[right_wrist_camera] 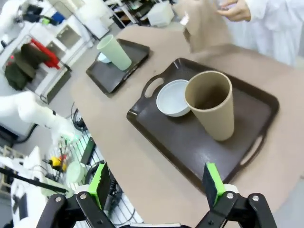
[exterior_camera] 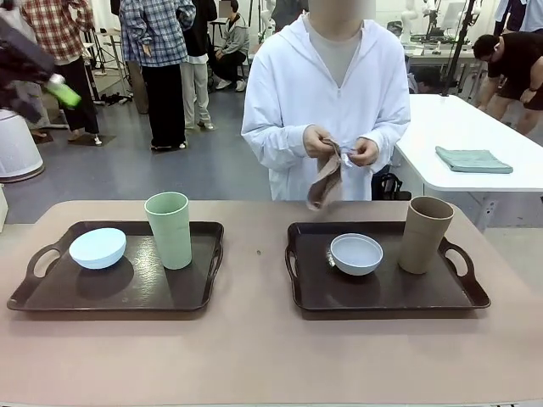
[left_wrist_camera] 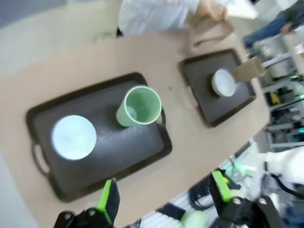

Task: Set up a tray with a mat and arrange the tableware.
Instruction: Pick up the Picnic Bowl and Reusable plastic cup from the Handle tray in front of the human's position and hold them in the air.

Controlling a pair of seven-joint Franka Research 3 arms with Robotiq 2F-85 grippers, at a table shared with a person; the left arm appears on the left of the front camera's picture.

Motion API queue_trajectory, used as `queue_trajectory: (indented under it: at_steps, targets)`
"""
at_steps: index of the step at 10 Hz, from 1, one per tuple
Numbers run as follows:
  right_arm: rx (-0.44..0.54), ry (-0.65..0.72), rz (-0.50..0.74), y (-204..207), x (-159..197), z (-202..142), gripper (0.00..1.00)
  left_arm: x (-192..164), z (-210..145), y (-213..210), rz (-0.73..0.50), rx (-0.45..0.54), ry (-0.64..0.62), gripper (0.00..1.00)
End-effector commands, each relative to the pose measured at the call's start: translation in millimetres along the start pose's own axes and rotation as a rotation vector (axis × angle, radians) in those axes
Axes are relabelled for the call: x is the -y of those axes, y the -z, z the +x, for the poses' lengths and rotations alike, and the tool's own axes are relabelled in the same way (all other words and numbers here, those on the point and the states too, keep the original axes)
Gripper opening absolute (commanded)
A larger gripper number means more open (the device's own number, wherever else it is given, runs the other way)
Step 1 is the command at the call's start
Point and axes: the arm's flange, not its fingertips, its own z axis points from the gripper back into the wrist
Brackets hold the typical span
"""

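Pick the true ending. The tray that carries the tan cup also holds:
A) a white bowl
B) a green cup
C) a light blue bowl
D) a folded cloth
A: the white bowl sits next to the tan cup on the same tray, while the light blue bowl and green cup stand on the other tray.

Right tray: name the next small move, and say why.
Probably bring the open right fingers down around the tan tumbler and lift it off: tumbler and white bowl stand on the bare right tray, while the person's hands hold the mat beyond it.
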Motion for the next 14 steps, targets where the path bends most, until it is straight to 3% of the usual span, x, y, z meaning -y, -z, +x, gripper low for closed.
queue_trajectory:
  at_steps: [1,5,7,8,13,14]
  targets:
    - [-0.019,-0.084,0.008,3,9,7,1.00,32,26,36,0.117,-0.086,-0.014,1.00]
    - [-0.074,-0.124,0.002,13,23,2,1.00,98,47,120,0.265,-0.184,-0.002,1.00]
    - [-0.059,-0.088,-0.006,19,30,2,1.00,119,46,154,0.315,-0.115,-0.019,1.00]
    - [-0.059,-0.103,0.009,14,20,3,1.00,101,40,133,0.242,-0.184,0.019,1.00]
    - [-0.065,-0.091,0.006,14,22,1,1.00,98,43,138,0.257,-0.173,0.003,1.00]
    - [-0.047,-0.233,-0.016,20,40,9,1.00,110,55,151,0.276,-0.158,-0.012,1.00]
